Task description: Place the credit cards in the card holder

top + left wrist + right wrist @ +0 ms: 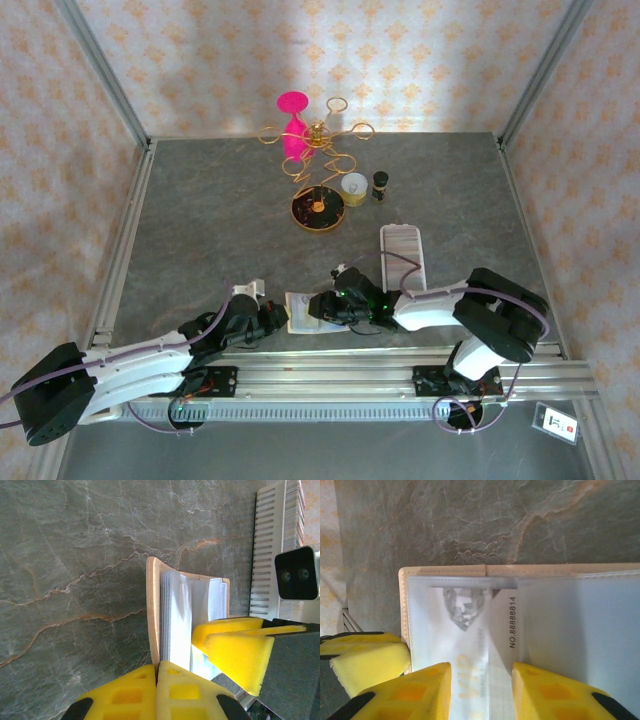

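Because the card holder (300,312) lies open on the grey table (200,230), close to the front edge and between the two arms, both tools crowd in on it. From above, the left gripper (276,318) comes in from the left and the right gripper (328,306) from the right, and their dark bodies hide part of the holder. Near the right arm lies a long white tray (403,255). Far at the back, well apart from all this, stand a pink cup (293,118), a gold wire stand (320,138) with a round dark base (317,211), a small pale pot (354,186) and a little dark bottle (380,185). The left wrist view shows more. There the left gripper (156,690) is squeezed tight, and the edge of the holder's beige cover (152,620) runs in between its yellow pads. The clear pockets (175,615) fan out beside the cover, and the right gripper (215,640) touches them from the other side. Thin cards (295,515) stand on edge in the tray (265,555). The right wrist view shows a credit card (470,625) tucked inside a clear pocket, with a grey gem, the word VIP and a number on it. The right gripper (482,680) has its pads apart with a gap between them, and it holds nothing.
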You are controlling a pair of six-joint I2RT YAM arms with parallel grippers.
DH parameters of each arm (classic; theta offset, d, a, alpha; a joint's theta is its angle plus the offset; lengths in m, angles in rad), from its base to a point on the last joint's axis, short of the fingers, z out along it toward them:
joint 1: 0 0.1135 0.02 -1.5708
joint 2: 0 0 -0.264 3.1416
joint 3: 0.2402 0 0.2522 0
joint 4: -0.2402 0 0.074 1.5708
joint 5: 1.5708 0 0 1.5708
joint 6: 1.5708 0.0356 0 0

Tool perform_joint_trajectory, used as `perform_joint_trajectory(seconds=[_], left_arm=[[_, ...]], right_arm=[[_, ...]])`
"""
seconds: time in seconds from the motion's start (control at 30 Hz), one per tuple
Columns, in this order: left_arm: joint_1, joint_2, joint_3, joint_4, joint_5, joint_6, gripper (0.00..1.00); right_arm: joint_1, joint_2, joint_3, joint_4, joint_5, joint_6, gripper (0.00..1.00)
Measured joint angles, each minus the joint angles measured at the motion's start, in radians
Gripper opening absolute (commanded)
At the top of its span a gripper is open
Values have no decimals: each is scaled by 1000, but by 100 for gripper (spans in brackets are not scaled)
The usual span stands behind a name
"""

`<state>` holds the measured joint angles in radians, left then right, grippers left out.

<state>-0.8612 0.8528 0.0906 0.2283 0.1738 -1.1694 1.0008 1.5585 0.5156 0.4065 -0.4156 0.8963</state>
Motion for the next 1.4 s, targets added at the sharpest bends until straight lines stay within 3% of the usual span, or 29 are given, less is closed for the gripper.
perform_joint_trajectory(seconds=[0.37, 0.57, 0.77, 1.1, 1.4], left_arm=[[0, -29, 0, -2, 2, 0, 0], [0, -80, 12, -46, -6, 0, 0], [0, -94, 31, -114, -25, 10, 0], [0, -90, 152, -273, -55, 83, 0], [0, -34, 205, -347, -59, 128, 0]], right_arm=[[0, 32, 19, 47, -39, 10, 30], [0, -41, -12, 57, -25, 18, 33], [0, -148, -14, -54, 68, 0, 34], [-5, -410, -21, -425, 376, -18, 35], [-106, -452, -132, -454, 340, -10, 29]])
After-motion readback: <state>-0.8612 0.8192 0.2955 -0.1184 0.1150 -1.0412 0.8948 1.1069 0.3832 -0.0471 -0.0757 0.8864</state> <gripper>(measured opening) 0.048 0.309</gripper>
